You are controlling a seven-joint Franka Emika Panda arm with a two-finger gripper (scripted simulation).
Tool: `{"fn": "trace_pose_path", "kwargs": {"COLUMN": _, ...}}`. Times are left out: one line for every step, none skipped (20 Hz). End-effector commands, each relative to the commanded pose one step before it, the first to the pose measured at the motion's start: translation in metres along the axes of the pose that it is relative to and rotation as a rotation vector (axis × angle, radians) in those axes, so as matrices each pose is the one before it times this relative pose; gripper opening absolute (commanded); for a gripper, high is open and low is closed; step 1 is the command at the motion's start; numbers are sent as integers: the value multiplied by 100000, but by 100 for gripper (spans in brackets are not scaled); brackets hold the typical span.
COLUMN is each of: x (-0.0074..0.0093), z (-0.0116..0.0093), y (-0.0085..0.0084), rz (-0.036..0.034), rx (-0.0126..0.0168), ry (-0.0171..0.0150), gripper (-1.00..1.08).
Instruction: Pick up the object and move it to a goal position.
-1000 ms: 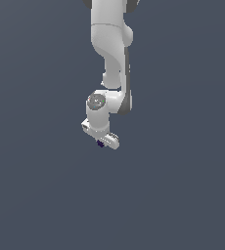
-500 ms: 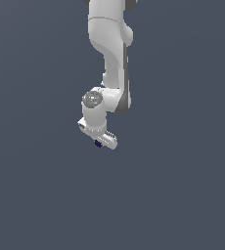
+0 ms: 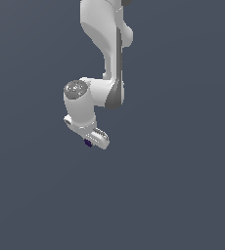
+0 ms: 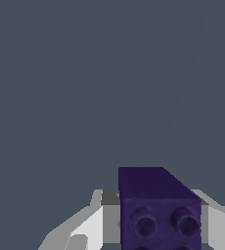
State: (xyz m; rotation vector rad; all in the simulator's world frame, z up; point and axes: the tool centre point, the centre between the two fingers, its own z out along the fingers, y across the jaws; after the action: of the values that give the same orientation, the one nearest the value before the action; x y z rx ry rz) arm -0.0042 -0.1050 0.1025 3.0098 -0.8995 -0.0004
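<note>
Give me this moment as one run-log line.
phase: carry | object: dark purple studded block, held between jaws | gripper: shut on object | arm: extended down from the top of the exterior view | goal: not visible

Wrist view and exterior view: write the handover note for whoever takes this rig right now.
Hand: white, shut on the small dark purple studded block, which sits between its fingers.
Block: a dark speck under the hand in the exterior view.
Done: the block is grasped.
Left: carry it to the goal and release. No goal marker shows in either view, so confirm the target first.
</note>
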Motion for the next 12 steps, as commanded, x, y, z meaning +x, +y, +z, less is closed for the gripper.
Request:
{"fn": "trace_pose_path", "kwargs": {"x": 1412, "z": -1905, "y": 405, "rz": -4, "rx": -10, "ry": 12, "gripper": -100}}
{"fn": "trace_pose_path", "kwargs": {"x": 510, "z": -655, "y": 129, "rz": 0, "rx": 0, "ry": 0, "gripper": -100}}
{"fn": "trace_pose_path", "kwargs": {"x": 475, "z": -604, "y": 117, "rz": 0, "rx": 0, "ry": 0, "gripper": -100}}
{"fn": "trace_pose_path", "kwargs": {"x": 440, "z": -555, "y": 106, "rz": 0, "rx": 0, "ry": 0, "gripper": -100}}
{"fn": "trace_pose_path", "kwargs": {"x": 405, "z": -506, "y": 94, "rz": 0, "rx": 0, "ry": 0, "gripper": -100}}
{"fn": "trace_pose_path", "kwargs": {"x": 371, "z": -457, "y": 83, "rz": 0, "rx": 0, "ry": 0, "gripper": -100}}
{"fn": "trace_pose_path", "kwargs": {"x": 336, "z": -410, "y": 73, "rz": 0, "rx": 0, "ry": 0, "gripper": -100}}
{"fn": "trace_pose_path", "kwargs": {"x": 301, "z": -364, "y": 63, "rz": 0, "rx": 0, "ry": 0, "gripper": -100}}
{"fn": "trace_pose_path", "kwargs": {"x": 267, "z": -318, "y": 54, "rz": 0, "rx": 0, "ry": 0, "gripper": -100}}
{"fn": "trace_pose_path", "kwargs": {"x": 232, "z": -274, "y": 45, "rz": 0, "rx": 0, "ry": 0, "gripper": -100}}
{"fn": "trace_pose_path", "kwargs": {"x": 198, "z": -232, "y": 37, "rz": 0, "rx": 0, "ry": 0, "gripper": -100}}
{"fn": "trace_pose_path", "kwargs": {"x": 166, "z": -192, "y": 30, "rz": 0, "rx": 0, "ry": 0, "gripper": -100}}
